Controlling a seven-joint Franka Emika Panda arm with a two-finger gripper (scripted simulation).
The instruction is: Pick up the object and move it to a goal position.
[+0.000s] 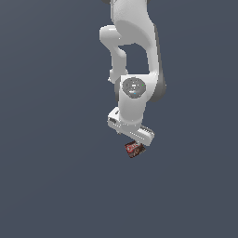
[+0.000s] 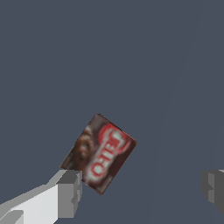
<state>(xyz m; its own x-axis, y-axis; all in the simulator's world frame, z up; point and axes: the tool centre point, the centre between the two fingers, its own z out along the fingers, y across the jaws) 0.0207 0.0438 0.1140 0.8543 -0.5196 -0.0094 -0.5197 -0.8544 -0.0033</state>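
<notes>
One box (image 2: 99, 153) lies between the wide-open gripper (image 2: 144, 190), near one fingertip (image 2: 70, 192).

This is a simulated scene rather than any real room — a flat, uniform slate-blue ground (image 1: 46, 186) fills both views, without texture, walls or furniture; the smooth white jointed robot arm (image 1: 135, 56) is cleanly rendered, and the small dark red and brown box with white lettering (image 2: 99, 153) shows blurry, low-resolution printing — marks of a render.
</notes>
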